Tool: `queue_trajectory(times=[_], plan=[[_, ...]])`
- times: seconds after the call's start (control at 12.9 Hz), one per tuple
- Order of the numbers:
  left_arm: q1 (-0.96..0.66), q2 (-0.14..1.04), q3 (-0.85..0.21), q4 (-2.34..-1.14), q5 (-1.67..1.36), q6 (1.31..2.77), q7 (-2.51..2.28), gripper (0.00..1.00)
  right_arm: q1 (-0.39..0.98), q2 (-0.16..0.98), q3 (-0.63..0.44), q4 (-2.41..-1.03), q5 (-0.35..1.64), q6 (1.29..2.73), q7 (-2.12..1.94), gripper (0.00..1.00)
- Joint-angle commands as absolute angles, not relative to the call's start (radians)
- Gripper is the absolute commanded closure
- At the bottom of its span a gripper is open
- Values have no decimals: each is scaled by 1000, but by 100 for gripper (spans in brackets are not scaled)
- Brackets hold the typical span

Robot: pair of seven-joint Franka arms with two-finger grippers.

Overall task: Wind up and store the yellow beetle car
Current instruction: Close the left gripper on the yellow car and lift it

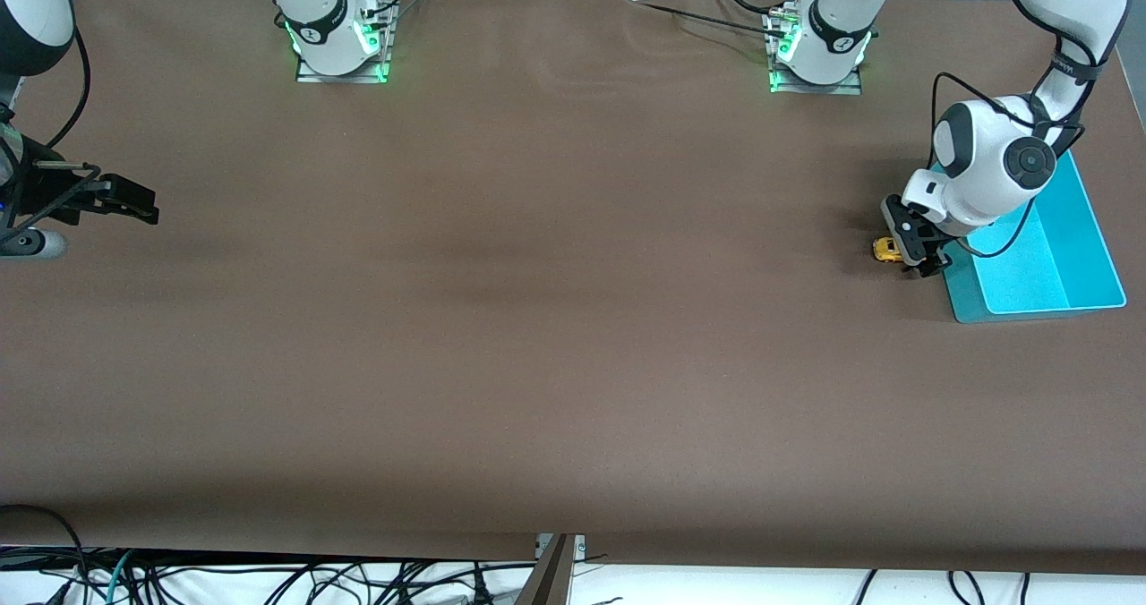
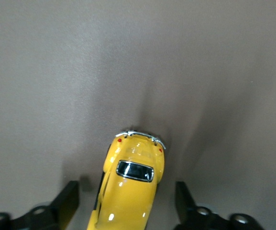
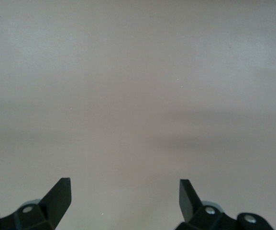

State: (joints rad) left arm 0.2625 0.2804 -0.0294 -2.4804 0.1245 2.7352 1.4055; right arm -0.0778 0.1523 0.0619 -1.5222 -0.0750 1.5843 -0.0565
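The yellow beetle car (image 1: 886, 250) stands on the brown table beside the cyan bin (image 1: 1043, 265), at the left arm's end of the table. My left gripper (image 1: 917, 258) is down at the table around it. In the left wrist view the yellow beetle car (image 2: 132, 187) lies between the two black fingers (image 2: 67, 201), with a gap on each side, so my left gripper (image 2: 126, 191) is open and not touching it. My right gripper (image 1: 134, 204) waits open over bare table at the right arm's end. In the right wrist view my right gripper (image 3: 125, 184) has nothing between its fingers.
The cyan bin has low walls, and its near corner sits right beside the left gripper. The arm bases (image 1: 338, 41) stand along the table's edge farthest from the front camera. Brown tabletop (image 1: 537, 319) spreads between the two grippers.
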Motion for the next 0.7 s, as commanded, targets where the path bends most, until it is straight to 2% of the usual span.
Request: queue_trajectory(times=[0.0, 0.39, 0.62], plan=[[278, 230, -38, -2484, 156, 2737, 1419, 100, -83, 144, 63, -1529, -57, 1588, -72, 0], [276, 210, -48, -2474, 147, 2731, 1417, 100, -83, 144, 61, -1528, -57, 1594, -71, 0], [276, 140, -136, -2447, 25, 2619, 1365, 100, -83, 146, 63, -1528, -57, 1594, -72, 0]])
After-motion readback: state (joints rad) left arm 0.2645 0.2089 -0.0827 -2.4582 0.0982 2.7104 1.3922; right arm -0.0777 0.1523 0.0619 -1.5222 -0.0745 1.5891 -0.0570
